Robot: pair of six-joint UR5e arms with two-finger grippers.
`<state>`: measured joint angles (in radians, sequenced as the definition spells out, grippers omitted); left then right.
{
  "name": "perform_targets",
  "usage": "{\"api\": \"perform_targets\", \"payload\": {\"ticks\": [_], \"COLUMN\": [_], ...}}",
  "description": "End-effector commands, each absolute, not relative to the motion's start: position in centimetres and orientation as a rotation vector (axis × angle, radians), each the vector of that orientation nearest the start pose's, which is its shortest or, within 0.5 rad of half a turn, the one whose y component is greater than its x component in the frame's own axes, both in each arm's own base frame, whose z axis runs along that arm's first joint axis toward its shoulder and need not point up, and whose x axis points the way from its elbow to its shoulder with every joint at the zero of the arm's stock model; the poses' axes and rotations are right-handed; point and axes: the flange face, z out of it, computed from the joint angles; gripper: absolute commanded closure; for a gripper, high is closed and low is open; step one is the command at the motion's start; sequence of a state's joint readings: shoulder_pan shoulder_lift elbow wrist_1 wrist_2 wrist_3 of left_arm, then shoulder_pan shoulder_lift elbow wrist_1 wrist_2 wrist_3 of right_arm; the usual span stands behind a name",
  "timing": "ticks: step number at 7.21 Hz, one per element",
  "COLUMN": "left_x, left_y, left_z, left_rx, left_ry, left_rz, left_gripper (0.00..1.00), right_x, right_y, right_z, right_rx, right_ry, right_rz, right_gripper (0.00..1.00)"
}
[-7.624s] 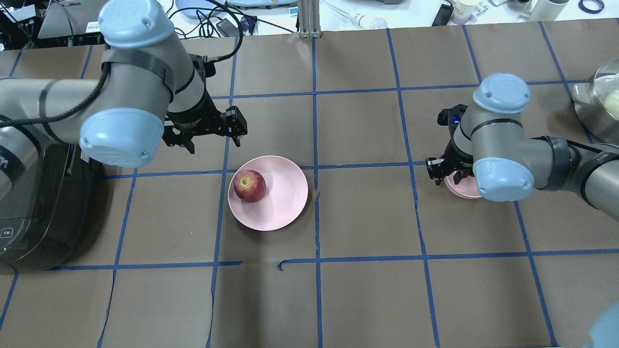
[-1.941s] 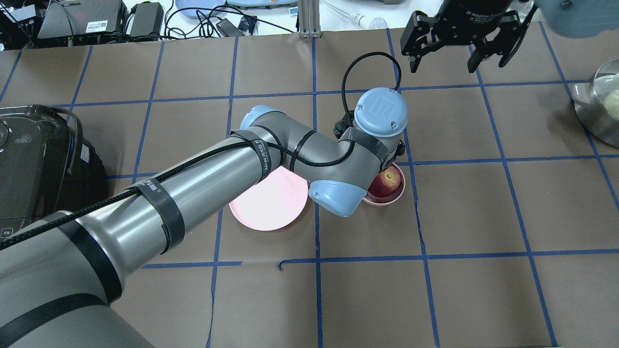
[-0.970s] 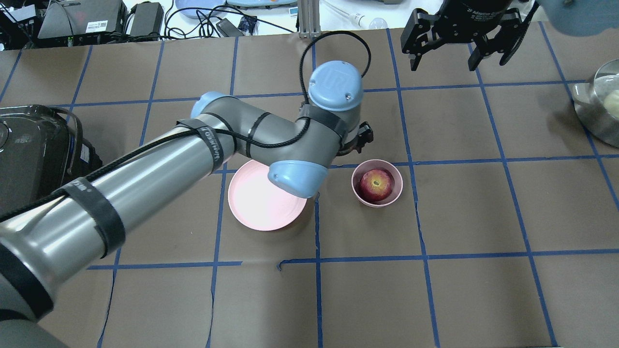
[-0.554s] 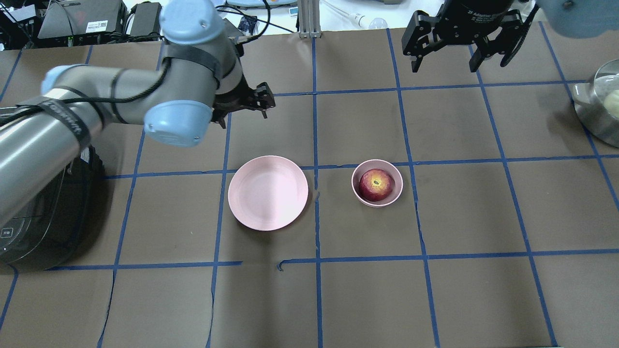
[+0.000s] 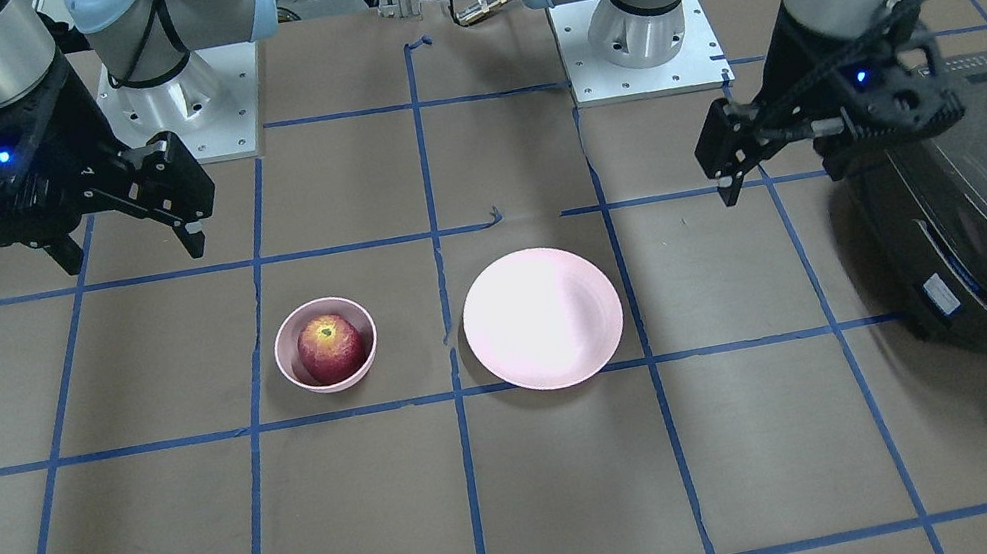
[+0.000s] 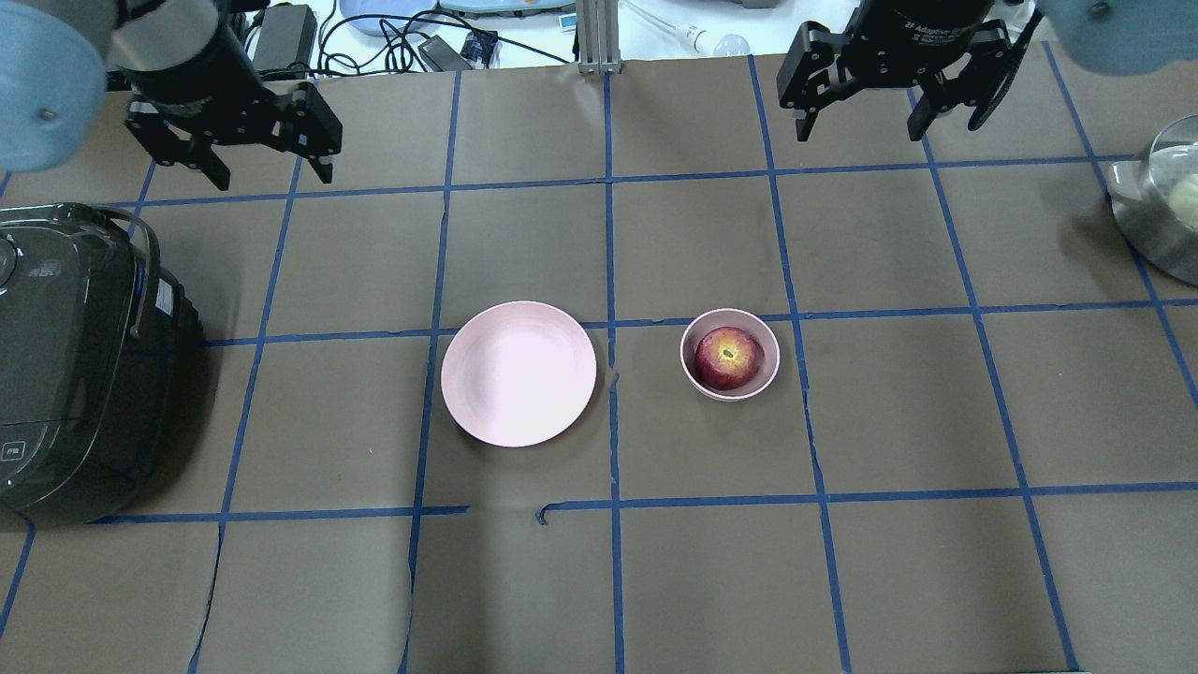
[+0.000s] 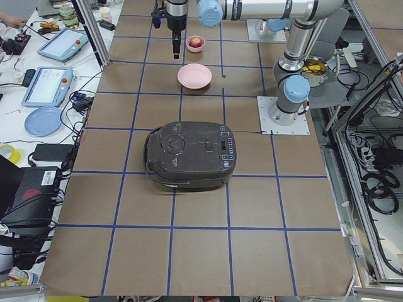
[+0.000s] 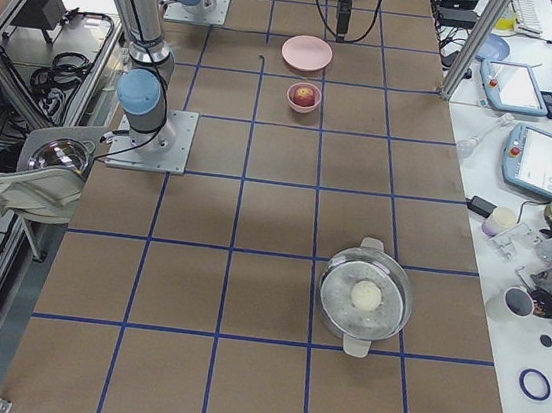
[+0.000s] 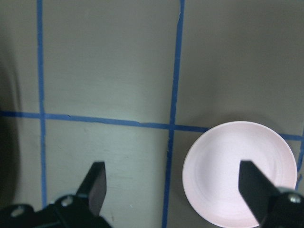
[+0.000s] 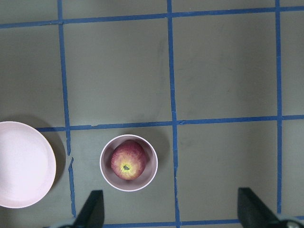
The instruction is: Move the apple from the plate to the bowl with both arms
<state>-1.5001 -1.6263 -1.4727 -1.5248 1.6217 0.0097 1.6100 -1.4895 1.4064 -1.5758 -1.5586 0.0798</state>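
The red apple (image 6: 728,358) sits stem-up inside the small pink bowl (image 6: 730,396), right of the table's middle. It also shows in the front view (image 5: 330,348) and the right wrist view (image 10: 128,159). The wide pink plate (image 6: 518,373) lies bare just left of the bowl, and shows in the left wrist view (image 9: 237,178). My left gripper (image 6: 271,173) is open and empty, raised over the far left. My right gripper (image 6: 884,126) is open and empty, raised over the far right, beyond the bowl.
A black rice cooker (image 6: 75,356) stands at the left edge, near my left arm. A steel pot (image 6: 1161,206) sits at the right edge. Blue tape lines grid the brown table cover. Cables and devices lie beyond the far edge.
The apple went from the plate into the bowl, which now stands near the middle. My left arm has drawn back from the bowl to the far left. My right gripper has opened and risen.
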Motion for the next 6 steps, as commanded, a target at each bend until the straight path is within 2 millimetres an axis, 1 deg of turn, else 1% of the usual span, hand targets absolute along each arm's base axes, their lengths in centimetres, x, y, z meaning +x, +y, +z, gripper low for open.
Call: {"api": "perform_targets", "payload": {"ticks": [1,2,3,5,6], "left_x": [-8.7,-9.0,-9.7,-9.8,-9.7], "left_y": [-51.6,-51.4,-51.4,-51.4,-51.8], "left_z": [54.8,54.7,54.2,54.3,53.5], "left_rx": [-0.096,-0.091,-0.078,-0.075,-0.077], "left_ry": [3.086,3.093,3.119,3.124,3.123], "left_rz": [-0.162,-0.156,-0.143,-0.146,-0.124], "left_gripper": [0.0,0.0,0.0,0.0,0.0], "right_x": [15.5,15.6,15.6,15.5,15.5], "right_y": [-52.8,-52.8,-52.8,-52.8,-52.8], "right_z": [52.8,52.8,52.8,52.8,52.8], "right_rx": [0.064,0.062,0.062,0.062,0.062], "right_ry": [3.12,3.122,3.122,3.123,3.123], "right_rz": [-0.138,-0.14,-0.14,-0.14,-0.14], "right_gripper": [0.0,0.0,0.0,0.0,0.0]}}
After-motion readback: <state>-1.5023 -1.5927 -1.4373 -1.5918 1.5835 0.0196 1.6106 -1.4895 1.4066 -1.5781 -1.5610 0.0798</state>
